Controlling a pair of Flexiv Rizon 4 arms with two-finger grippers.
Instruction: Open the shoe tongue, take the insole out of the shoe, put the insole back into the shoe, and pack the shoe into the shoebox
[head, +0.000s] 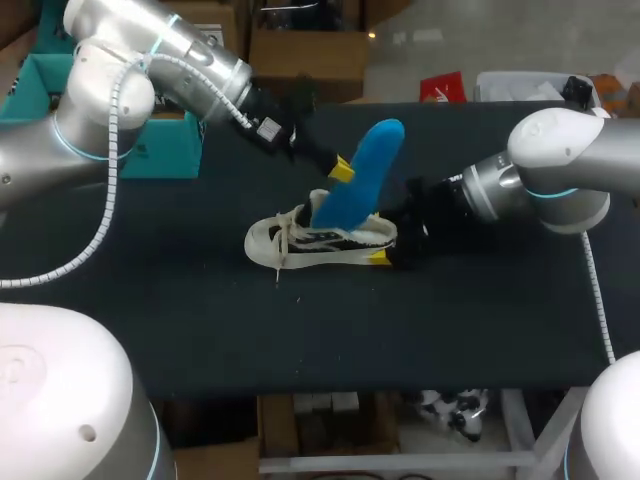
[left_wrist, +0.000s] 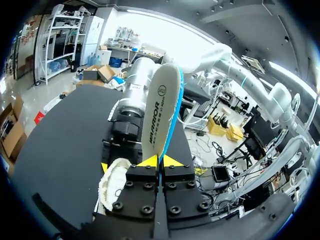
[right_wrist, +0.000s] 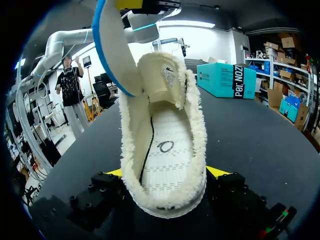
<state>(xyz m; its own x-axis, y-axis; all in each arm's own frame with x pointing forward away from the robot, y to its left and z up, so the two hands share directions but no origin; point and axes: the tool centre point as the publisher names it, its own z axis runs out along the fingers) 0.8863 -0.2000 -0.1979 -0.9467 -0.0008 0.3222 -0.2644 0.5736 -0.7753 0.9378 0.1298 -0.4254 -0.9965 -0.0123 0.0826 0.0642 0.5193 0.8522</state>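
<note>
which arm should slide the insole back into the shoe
Left. The left gripper is shut on the blue insole, holding it upright with its lower end at the opening of the shoe. The right gripper is clamped on the shoe's heel, probably steadying it.

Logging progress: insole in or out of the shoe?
Mostly out: left gripper holds the insole upright, its lower end at the shoe opening; footbed bare.

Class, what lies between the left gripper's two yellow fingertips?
The blue insole, pinched there above the shoe; the left wrist view shows it.
</note>
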